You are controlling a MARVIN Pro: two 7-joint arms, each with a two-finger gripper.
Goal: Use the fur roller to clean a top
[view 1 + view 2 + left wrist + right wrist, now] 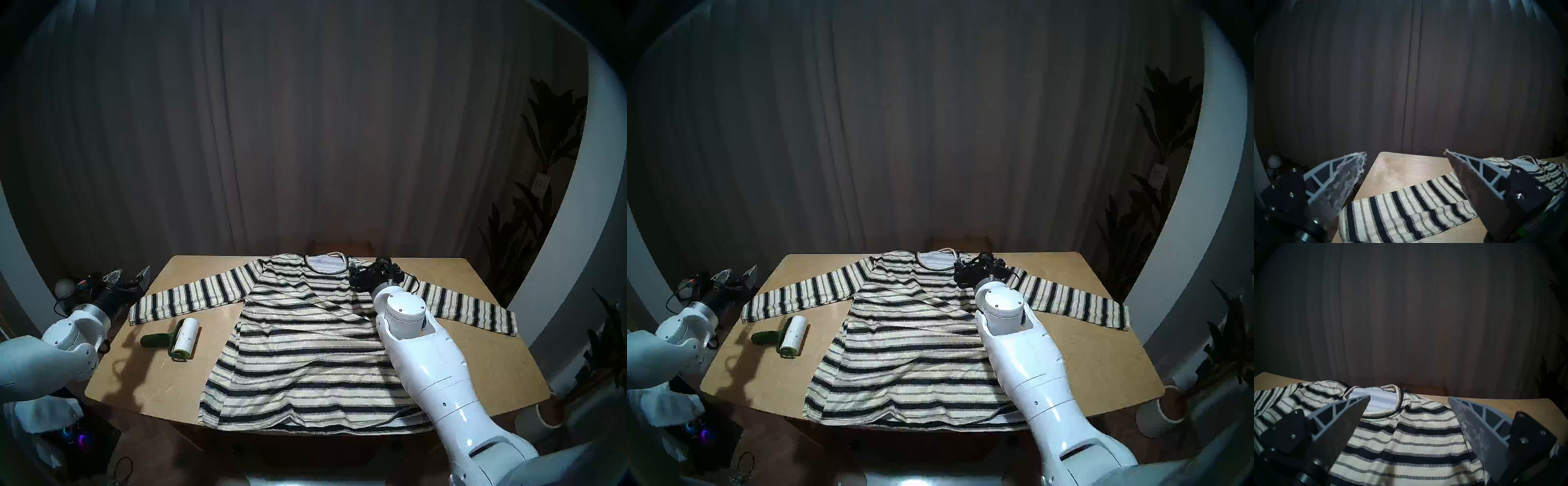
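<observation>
One striped top [305, 342], one lint roller [176, 337], lying on one table [488, 370].
Hovering level: left gripper [130, 275] at nine o'clock, right gripper [1409, 400] at twelve, fingers spread, holding nothing.

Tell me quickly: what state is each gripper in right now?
Left gripper: open, holding nothing, beside the table's left edge.
Right gripper: open, holding nothing, above the striped top.

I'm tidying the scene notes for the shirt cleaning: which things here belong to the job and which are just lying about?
For the job:
- lint roller, lying on the table left of the shirt
- striped shirt, spread flat

Just about:
- potted plants at the right
- white cloth on the floor, lower left
- curtain behind
</observation>
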